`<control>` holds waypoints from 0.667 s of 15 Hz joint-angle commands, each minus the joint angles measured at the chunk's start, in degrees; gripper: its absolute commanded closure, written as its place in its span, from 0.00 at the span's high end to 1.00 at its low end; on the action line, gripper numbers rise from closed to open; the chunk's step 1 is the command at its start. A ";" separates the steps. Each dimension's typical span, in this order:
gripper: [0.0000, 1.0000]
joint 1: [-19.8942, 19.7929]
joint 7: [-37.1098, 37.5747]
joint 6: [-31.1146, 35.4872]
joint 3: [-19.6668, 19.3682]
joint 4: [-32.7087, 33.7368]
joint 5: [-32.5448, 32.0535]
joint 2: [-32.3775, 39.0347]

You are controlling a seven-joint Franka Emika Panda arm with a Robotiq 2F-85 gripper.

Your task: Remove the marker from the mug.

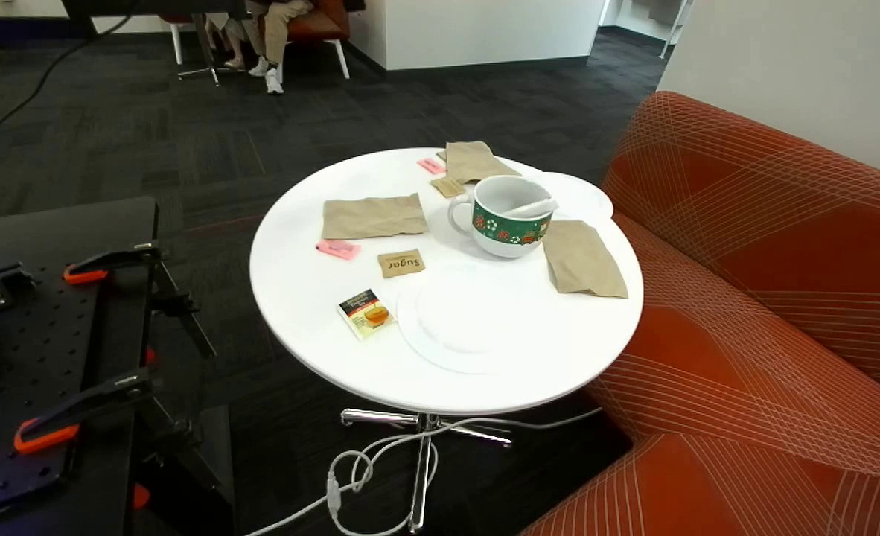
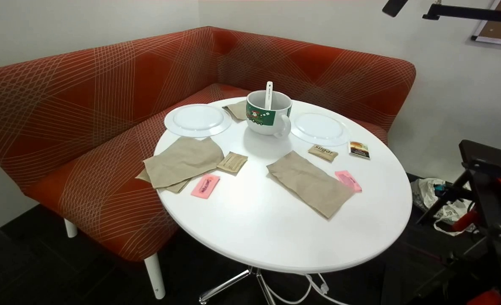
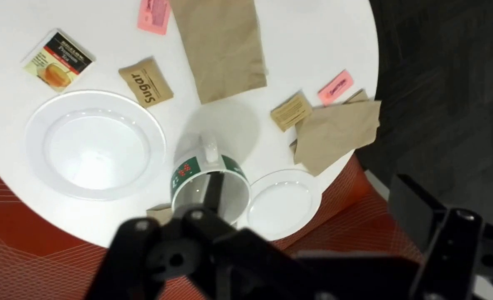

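Observation:
The mug [image 1: 507, 229] is white and squat with a green printed band, upright on the round white table; it shows in both exterior views [image 2: 262, 120]. The marker [image 1: 531, 209] is a pale stick leaning inside the mug, with its upper end above the rim [image 2: 269, 94]. In the wrist view the mug [image 3: 235, 196] lies behind my near finger, which hides part of its inside and most of the marker. My gripper [image 3: 313, 193] is open, its dark fingers wide apart with nothing between them. Neither exterior view shows the gripper near the mug; its height above it is unclear.
White plates [image 2: 318, 127] lie on both sides of the mug. Flat tan cloths [image 1: 374, 217], a sugar packet [image 1: 401, 263], pink packets [image 2: 205, 185] and a tea packet [image 1: 366, 313] lie around on the table. A red bench [image 2: 106, 110] wraps the table's back.

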 commanded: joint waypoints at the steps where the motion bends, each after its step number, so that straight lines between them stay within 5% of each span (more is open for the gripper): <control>1: 1.00 -5.35 12.82 3.14 2.48 5.11 -6.51 7.89; 6: 1.00 -6.96 33.51 2.24 0.74 11.90 -22.13 17.29; 9: 1.00 -4.62 39.03 1.14 -1.75 15.30 -26.96 21.37; 10: 1.00 -4.13 35.19 2.60 -2.42 11.90 -24.41 18.57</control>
